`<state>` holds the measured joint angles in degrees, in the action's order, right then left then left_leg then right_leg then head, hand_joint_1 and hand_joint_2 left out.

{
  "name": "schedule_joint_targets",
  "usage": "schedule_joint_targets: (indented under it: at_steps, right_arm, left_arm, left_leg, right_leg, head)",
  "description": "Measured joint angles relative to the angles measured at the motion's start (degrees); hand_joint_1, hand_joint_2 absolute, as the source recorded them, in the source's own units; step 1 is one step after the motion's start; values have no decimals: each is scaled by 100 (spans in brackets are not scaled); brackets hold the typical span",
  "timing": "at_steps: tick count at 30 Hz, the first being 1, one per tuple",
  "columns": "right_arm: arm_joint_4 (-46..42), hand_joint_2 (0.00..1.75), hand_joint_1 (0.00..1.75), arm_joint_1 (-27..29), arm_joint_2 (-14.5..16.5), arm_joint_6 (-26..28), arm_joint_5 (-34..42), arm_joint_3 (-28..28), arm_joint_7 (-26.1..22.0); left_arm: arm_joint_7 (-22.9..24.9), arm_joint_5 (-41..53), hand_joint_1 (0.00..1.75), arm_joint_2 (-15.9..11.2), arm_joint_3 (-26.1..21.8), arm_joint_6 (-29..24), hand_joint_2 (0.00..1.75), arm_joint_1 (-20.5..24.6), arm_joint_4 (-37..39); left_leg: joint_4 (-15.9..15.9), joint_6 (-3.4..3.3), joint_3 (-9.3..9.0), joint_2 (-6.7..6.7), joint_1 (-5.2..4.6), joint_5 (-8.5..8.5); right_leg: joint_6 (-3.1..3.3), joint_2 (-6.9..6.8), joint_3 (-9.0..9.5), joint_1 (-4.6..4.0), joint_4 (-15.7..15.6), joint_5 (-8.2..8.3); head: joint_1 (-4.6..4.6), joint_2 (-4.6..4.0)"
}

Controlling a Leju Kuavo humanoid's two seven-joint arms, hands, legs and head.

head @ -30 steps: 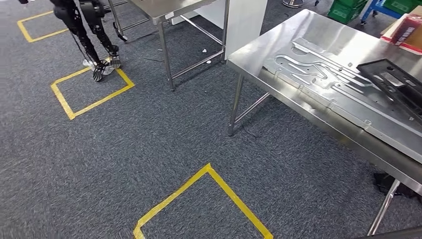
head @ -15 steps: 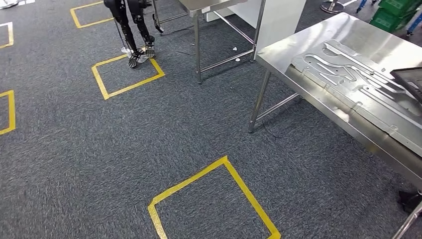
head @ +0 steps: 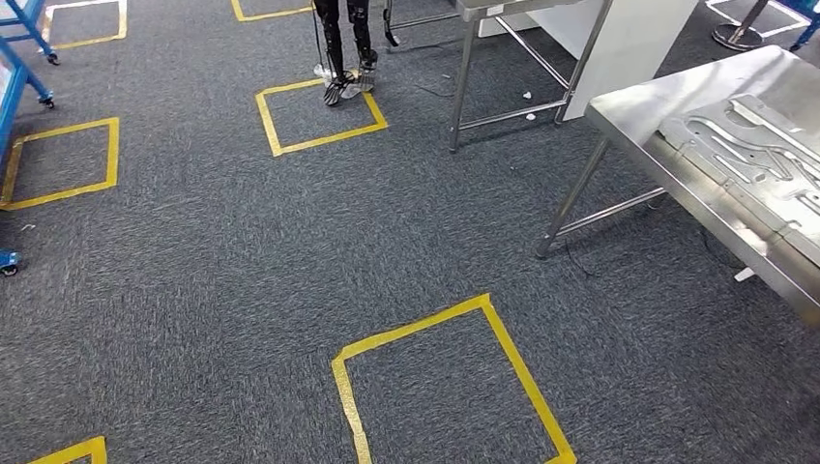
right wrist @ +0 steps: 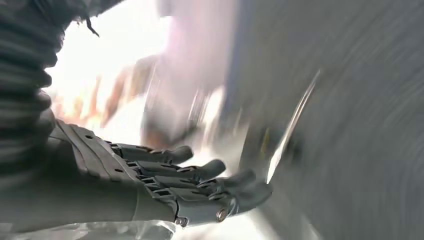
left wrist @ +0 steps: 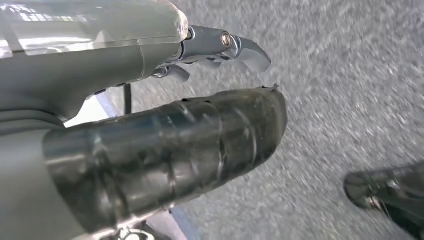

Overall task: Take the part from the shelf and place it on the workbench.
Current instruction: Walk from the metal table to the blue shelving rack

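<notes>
The head view looks down on grey carpet (head: 213,290) marked with yellow tape squares (head: 450,382). A steel workbench (head: 677,159) stands at the right, a shaped metal plate (head: 764,145) lying on its top. A second steel table (head: 512,58) stands farther back, next to a white panel (head: 633,43). Near the top, the black legs of another robot (head: 345,48) stand at the corner of a tape square. A blue frame on castors (head: 14,58) runs along the left edge. I cannot make out the part to be fetched in any view.

The left wrist view adds the left hand (left wrist: 165,125) over blurred carpet: a thick dark thumb and paler fingers (left wrist: 230,47) lie extended, with nothing between them.

The right wrist view, heavily blurred by motion, adds the right hand (right wrist: 165,190): its fingers (right wrist: 200,172) lie stretched out side by side, slightly apart and holding nothing. Behind them are bright smears I cannot identify.
</notes>
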<state>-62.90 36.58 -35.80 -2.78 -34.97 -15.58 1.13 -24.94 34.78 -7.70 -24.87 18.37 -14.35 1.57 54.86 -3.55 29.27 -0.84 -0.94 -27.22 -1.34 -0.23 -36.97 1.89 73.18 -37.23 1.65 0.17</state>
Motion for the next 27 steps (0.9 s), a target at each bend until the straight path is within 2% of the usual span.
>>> schedule_joint_targets:
  at_steps: [1, 2, 3, 4, 5, 6, 7, 8, 9, 10, 11, 12, 13, 14, 15, 16, 17, 19, 20, 21, 22, 23, 27]
  right_arm:
    - [-38, 175, 0, -366, 364, -607, -1255, -930, -437]
    - [-62, 175, 0, -736, 687, -1036, -2359, -1887, -896]
    - [-74, 175, 0, -1097, 960, -1310, -3270, -2829, -1335]
    - [-80, 175, 0, -1410, 1181, -1469, -3975, -3696, -1708]
    - [-85, 175, 0, -1670, 1358, -1563, -4470, -4418, -2006]
    - [-89, 175, 0, -1910, 1520, -1623, -4798, -5016, -2257]
    - [-89, 175, 0, -2116, 1662, -1657, -4987, -5482, -2461]
    - [-87, 131, 0, -2281, 1793, -1670, -5056, -5815, -2616]
    - [-92, 87, 0, -2422, 1921, -1691, -5067, -6069, -2766]
    - [-110, 44, 0, -2531, 2036, -1732, -5074, -6259, -2906]
    - [-132, 0, 0, -2609, 2160, -1785, -5079, -6420, -3023]
    - [-154, 0, 0, -2673, 2276, -1854, -5083, -6565, -3132]
    - [-165, 0, 0, -2715, 2384, -1917, -5087, -6684, -3213]
    - [-161, 0, 0, -2747, 2501, -1969, -5088, -6770, -3269]
    - [-149, 0, 0, -2774, 2635, -2041, -5089, -6824, -3316]
    - [-136, 0, 0, -2786, 2789, -2138, -5089, -6842, -3357]
    - [-125, 0, 0, -2788, 2962, -2243, -5089, -6834, -3395]
    - [-122, 0, 0, -2774, 3346, -2416, -5089, -6773, -3449]
    - [-127, 0, 0, -2765, 3523, -2450, -5089, -6732, -3455]
    - [-133, 0, 0, -2755, 3688, -2486, -5089, -6691, -3446]
    - [-138, 0, 0, -2748, 3831, -2527, -5090, -6652, -3432]
    - [-139, 0, 0, -2740, 3959, -2575, -5090, -6613, -3402]
    - [-90, 0, 0, -2641, 4455, -2749, -5091, -6357, -2998]
  left_arm:
    - [10, -60, 0, 21, 68, 9, 0, 5, 0]
    - [22, -117, 0, 41, 135, 25, 0, 16, 0]
    - [29, -166, 0, 60, 199, 41, 0, 28, 0]
    - [31, -213, 0, 75, 257, 55, 0, 37, 0]
    - [33, -266, 0, 81, 310, 62, 0, 35, 0]
    - [36, -316, 0, 85, 354, 62, 0, 18, 0]
    - [33, -357, 0, 91, 389, 62, 0, -7, 1]
    - [18, -386, 0, 98, 420, 63, 0, -39, 1]
    - [-7, -409, 0, 110, 448, 65, 0, -68, 1]
    - [-35, -434, 0, 122, 477, 68, 0, -85, 1]
    - [-57, -463, 0, 129, 504, 70, 0, -89, 1]
    - [-68, -499, 0, 138, 526, 74, 0, -84, 0]
    - [-67, -539, 0, 143, 541, 78, 0, -70, 0]
    - [-60, -576, 0, 148, 559, 84, 0, -57, 0]
    - [-49, -620, 0, 153, 582, 90, 0, -49, 0]
    - [-41, -659, 0, 155, 612, 101, 0, -46, 0]
    - [-47, -689, 0, 156, 651, 113, 0, -48, 0]
    - [-76, -733, 0, 155, 733, 136, 0, -66, 1]
    - [-90, -746, 0, 155, 772, 144, 0, -78, 1]
    - [-97, -758, 0, 154, 806, 151, 0, -88, 1]
    - [-97, -767, 0, 153, 838, 157, 0, -97, 2]
    - [-96, -775, 0, 154, 868, 162, 0, -102, 1]
    - [-62, -781, 0, 158, 991, 182, 0, -72, 0]
  left_leg:
    - [31, -4, 80, -70, -22, 49]
    - [70, -6, 158, -152, -43, 90]
    - [114, -5, 232, -241, -56, 126]
    - [160, 3, 298, -336, -68, 155]
    - [192, 24, 346, -438, -63, 187]
    - [209, 55, 382, -527, -48, 218]
    - [213, 92, 406, -602, -33, 254]
    - [213, 130, 427, -657, -21, 280]
    - [253, 162, 459, -607, -24, 252]
    - [377, 193, 517, -486, -28, 148]
    - [608, 224, 611, -326, -30, -34]
    - [954, 255, 742, -153, -17, -272]
    - [1340, 287, 880, -54, 8, -495]
    - [1661, 314, 978, -7, 33, -641]
    - [1825, 337, 993, 18, 59, -682]
    - [1751, 352, 887, 30, 80, -604]
    - [1464, 358, 673, 40, 92, -452]
    - [615, 327, 122, 57, 93, -191]
    - [315, 301, -62, 65, 81, -134]
    - [143, 274, -158, 71, 66, -127]
    - [86, 252, -175, 73, 53, -127]
    - [60, 247, -162, 74, 52, -104]
    - [22, 260, -119, 76, 53, -71]
  right_leg:
    - [39, 15, 138, -24, -117, 93]
    - [86, 44, 377, -46, -431, 247]
    - [143, 139, 665, -72, -860, 370]
    - [185, 248, 919, -93, -1266, 455]
    - [210, 334, 1085, -119, -1544, 498]
    - [222, 386, 1161, -144, -1696, 498]
    - [220, 356, 1170, -162, -1739, 518]
    - [231, 295, 1167, -163, -1761, 552]
    - [252, 235, 1165, -156, -1791, 581]
    - [281, 182, 1153, -144, -1813, 617]
    - [307, 131, 1136, -131, -1830, 649]
    - [323, 82, 1110, -135, -1826, 670]
    - [330, 38, 1077, -138, -1812, 685]
    - [327, -9, 1045, -141, -1794, 696]
    - [323, -51, 1016, -141, -1773, 702]
    - [319, -88, 995, -141, -1753, 706]
    - [316, -117, 982, -141, -1735, 706]
    - [300, -163, 969, -140, -1712, 707]
    - [279, -176, 964, -138, -1708, 713]
    - [252, -184, 956, -132, -1707, 722]
    - [220, -188, 946, -129, -1713, 737]
    - [215, -188, 937, -133, -1716, 749]
    - [240, -174, 895, -147, -1713, 773]
  head:
    - [1, 0]
    - [1, 0]
    - [2, 0]
    - [3, 0]
    - [1, 0]
    - [2, 0]
    - [1, 0]
    - [1, 0]
    - [2, 0]
    - [6, 0]
    - [9, 0]
    - [10, 0]
    - [13, 0]
    - [13, 0]
    - [13, 0]
    - [14, 0]
    - [14, 0]
    - [14, 0]
    - [14, 0]
    - [14, 0]
    - [13, 0]
    - [11, 0]
    - [1, 0]
